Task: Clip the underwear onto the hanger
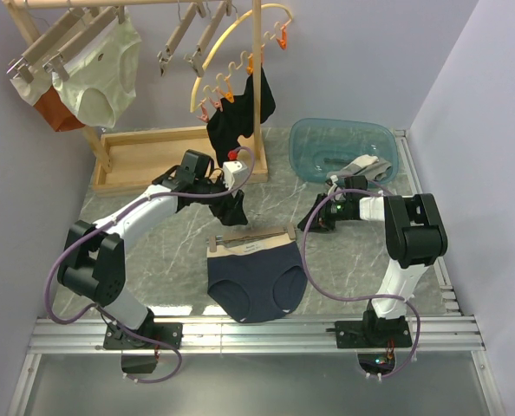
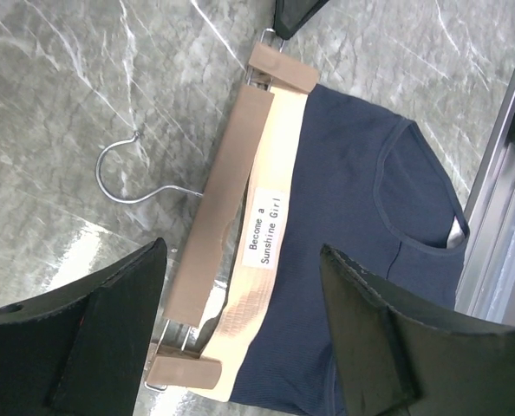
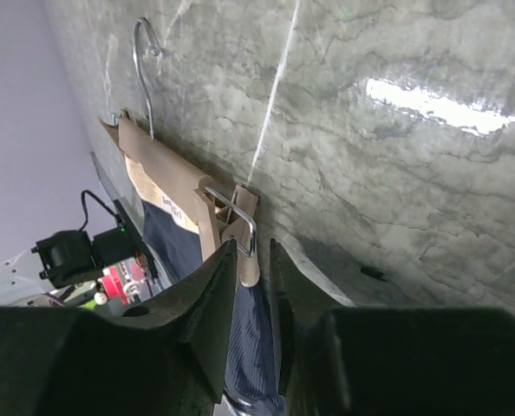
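Right gripper: jaws narrowed about the hanger's end clip, firm pinch not confirmed. Left gripper hovers spread above the hanger. Navy underwear lies flat, waistband along the bar. Judged step: clipping; next, press clip open over waistband. Hem reaches the near rail; bare table lies rightward.

The left arm is seen stretched forward from its base and angled inward, with the wrist tipped downward. The left tool is held with its fingers spread wide. The right arm is folded sharply at the elbow, the forearm laid low and leftward. The right tool is held with its fingers set at a narrow gap.
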You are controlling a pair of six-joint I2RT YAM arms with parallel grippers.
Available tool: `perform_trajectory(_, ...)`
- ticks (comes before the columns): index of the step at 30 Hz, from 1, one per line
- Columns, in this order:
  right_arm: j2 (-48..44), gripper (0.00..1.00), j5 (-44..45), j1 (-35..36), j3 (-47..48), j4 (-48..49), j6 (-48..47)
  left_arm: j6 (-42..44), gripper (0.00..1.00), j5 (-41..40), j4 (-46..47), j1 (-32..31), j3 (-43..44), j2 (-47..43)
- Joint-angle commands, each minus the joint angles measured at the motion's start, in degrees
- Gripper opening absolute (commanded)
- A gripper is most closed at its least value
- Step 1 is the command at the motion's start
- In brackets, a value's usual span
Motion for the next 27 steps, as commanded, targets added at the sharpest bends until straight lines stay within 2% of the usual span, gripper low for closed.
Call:
perform_trajectory(1, -0.8, 0.3, -1.9, -0.2, -0.8, 2.8, 0.9, -1.2, 0.77, -0.3, 0.6, -0.1, 3.1, -0.3)
perform_trajectory(14, 1.8, 0.29, -3.2, 0.6, -1.0, 5.7, 3.8, -1.8, 0.77, 0.3, 0.0, 0.1, 3.5, 0.1)
perform_trajectory(18, 1.2, 0.1, -4.5, 0.9, -1.2, 6.5, 4.0, -2.6, 0.77, 0.6, -0.4, 0.6, 3.7, 0.2)
perform_trajectory(21, -1.5, 0.0, -5.0, 0.9, -1.7, 5.5, 2.5, -4.0, 0.77, 1.5, 0.1, 1.9, 3.2, -0.2)
perform_trajectory(27, -6.2, 0.0, -7.1, 2.5, -1.0, 6.0, 3.0, -7.3, 0.77, 7.7, -0.7, 4.9, 5.1, 1.1)
